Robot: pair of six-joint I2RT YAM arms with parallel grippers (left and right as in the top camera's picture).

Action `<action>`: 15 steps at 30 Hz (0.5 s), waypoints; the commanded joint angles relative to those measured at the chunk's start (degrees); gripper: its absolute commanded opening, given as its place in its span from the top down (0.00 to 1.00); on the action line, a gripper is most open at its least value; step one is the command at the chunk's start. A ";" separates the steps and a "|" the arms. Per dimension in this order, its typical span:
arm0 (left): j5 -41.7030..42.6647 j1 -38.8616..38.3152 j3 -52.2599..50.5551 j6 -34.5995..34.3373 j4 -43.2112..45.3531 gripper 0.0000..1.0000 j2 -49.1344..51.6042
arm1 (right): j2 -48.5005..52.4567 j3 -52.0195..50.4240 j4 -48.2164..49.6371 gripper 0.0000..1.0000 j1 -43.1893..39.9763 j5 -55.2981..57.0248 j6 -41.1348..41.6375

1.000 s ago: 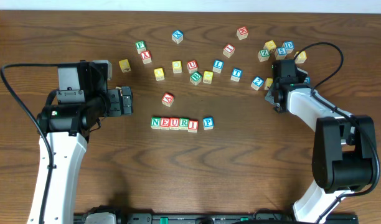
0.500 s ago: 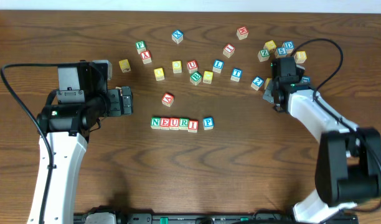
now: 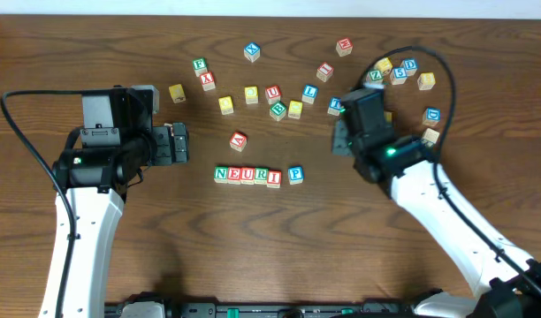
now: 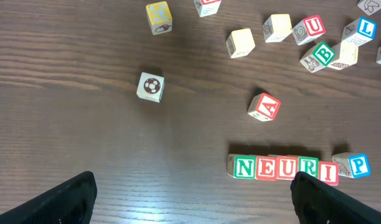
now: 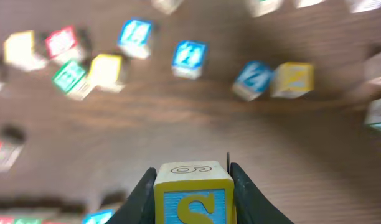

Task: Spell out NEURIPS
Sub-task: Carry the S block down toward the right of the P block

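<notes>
A row of cubes lies mid-table: green N, red E, red U, green R, red I, then blue P a small gap to its right. The left wrist view shows the same row, from N to P. My right gripper is shut on the S cube, a yellow S on blue, lifted off the table. Overhead, my right gripper hovers right of and behind P and hides the S cube. My left gripper stands open and empty, left of the row.
Loose cubes are scattered behind the row: a red A, a red U, a green B, a blue L and an X. More cubes cluster at the back right.
My right arm has swung left from the back-right cluster towards the middle of the table, carrying the S cube. The left arm and the row have not moved.
</notes>
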 commanded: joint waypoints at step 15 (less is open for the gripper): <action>-0.37 0.26 1.29 0.59 -0.02 0.02 -0.13 | 11.98 0.28 -2.25 0.83 10.27 -0.39 8.90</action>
